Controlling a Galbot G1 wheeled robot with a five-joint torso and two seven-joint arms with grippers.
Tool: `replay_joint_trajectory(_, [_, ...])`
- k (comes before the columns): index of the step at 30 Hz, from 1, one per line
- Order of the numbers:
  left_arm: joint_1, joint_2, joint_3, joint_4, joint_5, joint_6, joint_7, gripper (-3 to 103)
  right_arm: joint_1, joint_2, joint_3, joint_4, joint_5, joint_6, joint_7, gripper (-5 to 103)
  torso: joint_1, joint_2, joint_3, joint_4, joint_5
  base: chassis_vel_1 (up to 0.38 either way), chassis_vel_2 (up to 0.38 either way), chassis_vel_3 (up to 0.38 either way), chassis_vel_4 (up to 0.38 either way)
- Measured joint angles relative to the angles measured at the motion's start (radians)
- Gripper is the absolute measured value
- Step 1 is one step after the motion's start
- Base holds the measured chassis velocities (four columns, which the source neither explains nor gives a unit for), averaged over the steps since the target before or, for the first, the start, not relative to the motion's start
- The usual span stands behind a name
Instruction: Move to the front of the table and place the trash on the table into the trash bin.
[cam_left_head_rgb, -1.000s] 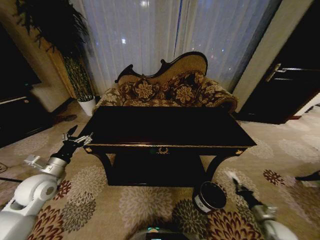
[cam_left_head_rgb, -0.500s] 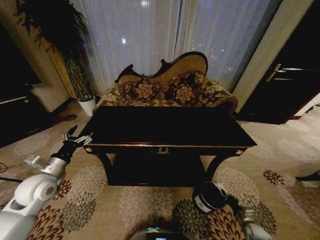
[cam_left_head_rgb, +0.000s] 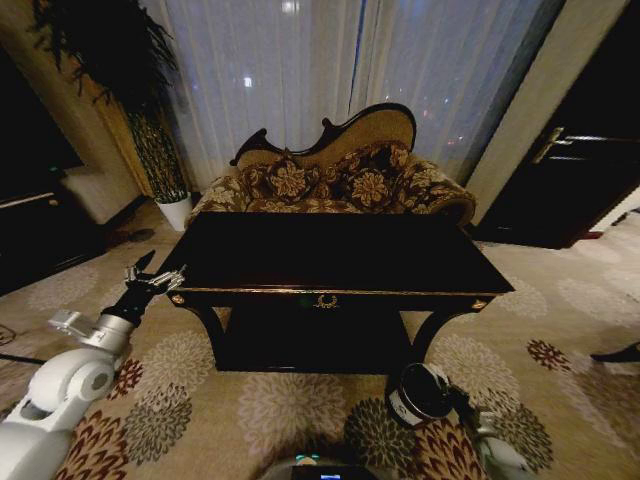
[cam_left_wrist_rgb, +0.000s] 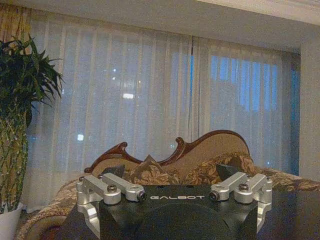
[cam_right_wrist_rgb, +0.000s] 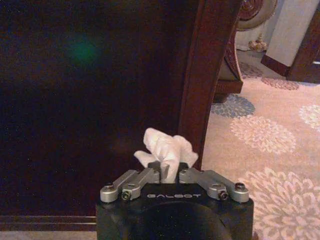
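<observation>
Trash: one crumpled white paper wad (cam_right_wrist_rgb: 167, 150), pinched between the fingers of the right gripper (cam_right_wrist_rgb: 170, 175), seen in the right wrist view against a dark wooden leg and dark panel of the furniture, with patterned carpet (cam_right_wrist_rgb: 270, 135) beyond.

Items, left to right in the head view:

- Potted plant (cam_left_head_rgb: 150, 120) with white pot, standing at the far left by the curtains (cam_left_head_rgb: 330, 70).
- Left arm, raised at the left of the surface, its left gripper (cam_left_head_rgb: 152, 277) just beside the front left corner; fingers spread apart, nothing between them. In the left wrist view the left gripper points toward the sofa and curtains.
- Surface (cam_left_head_rgb: 330, 255): glossy black table with gold trim and a gold centre ornament on the front edge, curved legs, lower shelf beneath. Its top reads dark and bare of visible litter.
- Sofa (cam_left_head_rgb: 330, 180), floral upholstery with carved dark frame, directly behind the surface.
- Trash bin (cam_left_head_rgb: 420, 393): small dark cylinder with a white label, on the carpet near the front right leg of the surface.
- Right arm, low at the bottom right, its gripper end just beside the trash bin on the bin's right; whether it touches the rim cannot be told.
- Dark door (cam_left_head_rgb: 570, 170) at the far right.
</observation>
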Motion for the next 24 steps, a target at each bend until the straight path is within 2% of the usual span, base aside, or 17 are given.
replay_joint_trajectory(1, [0.0,0.0,0.0,0.0,0.0,0.0,0.0,100,0.0,0.0,0.0,0.0,0.0,0.0,0.0,15,0.0,0.0,0.0,0.0,0.0,0.0,0.0,0.0,0.0])
replay_joint_trajectory(4, [0.0,0.0,0.0,0.0,0.0,0.0,0.0,100,0.001,0.001,0.002,-0.003,0.001,-0.001,0.0,31,0.0,0.0,0.0,0.0,-0.0001,0.0,0.0,0.0,0.0])
replay_joint_trajectory(5, [0.0,0.0,0.0,0.0,0.0,0.0,0.0,100,0.001,0.001,0.002,-0.003,0.001,-0.001,0.0,31,0.0,0.0,0.0,0.0,-0.0001,0.0,0.0,0.0,0.0])
replay_joint_trajectory(8, [0.0,0.0,0.0,0.0,0.0,0.0,0.0,100,0.002,0.001,0.005,-0.003,0.002,-0.001,0.0,47,0.0,0.0,0.0,0.0,0.0,0.0,0.0,0.0,0.0])
replay_joint_trajectory(10, [0.0,0.0,0.0,0.0,0.0,0.0,0.0,100,0.002,0.001,0.006,-0.003,0.002,-0.001,0.0,47,0.0,0.0,0.0,0.0,0.0,0.0,0.0,0.0,0.0])
replay_joint_trajectory(14, [0.0,0.0,0.0,0.0,0.0,0.0,0.0,100,0.001,0.004,0.008,0.004,0.003,-0.002,0.002,69,0.0,0.0,0.0,0.0001,0.0,0.0,0.0,0.0,0.0])
replay_joint_trajectory(16, [0.0,0.0,0.0,0.0,0.0,0.0,0.0,100,0.002,0.005,0.008,0.007,0.002,-0.002,0.003,69,0.0,0.0,0.0,0.0,-0.0001,0.0,0.0,0.0,0.0])
replay_joint_trajectory(17, [0.0,0.0,0.0,0.0,0.0,0.0,0.0,100,0.002,0.005,0.008,0.013,0.002,-0.004,0.005,80,0.0,0.0,0.0,0.0,0.0,0.0,0.0,0.0,0.0])
replay_joint_trajectory(18, [0.0,0.0,0.0,0.0,0.0,0.0,0.0,100,0.003,0.005,0.008,0.018,0.002,-0.005,0.007,85,0.0,0.0,0.0,0.0,0.0,0.0,0.0,0.0,0.0])
replay_joint_trajectory(20, [0.0,0.0,0.0,0.0,0.0,0.0,0.0,100,0.003,0.005,0.008,0.021,0.002,-0.006,0.008,85,0.0,0.0,0.0,0.0,-0.0001,0.0,0.0,0.0,0.0])
replay_joint_trajectory(22, [0.0,0.0,0.0,0.0,0.0,0.0,0.0,100,0.001,0.005,0.007,0.034,0.002,-0.011,0.013,95,0.0,0.0,0.0,0.0002,0.0,0.0,0.0,0.0,0.0])
replay_joint_trajectory(24, [0.0,0.0,0.0,0.0,0.0,0.0,0.0,100,-0.007,0.005,0.008,0.048,0.002,-0.014,0.017,100,0.0,0.0,0.0,0.0001,0.0,0.0,0.0,0.0,0.0])
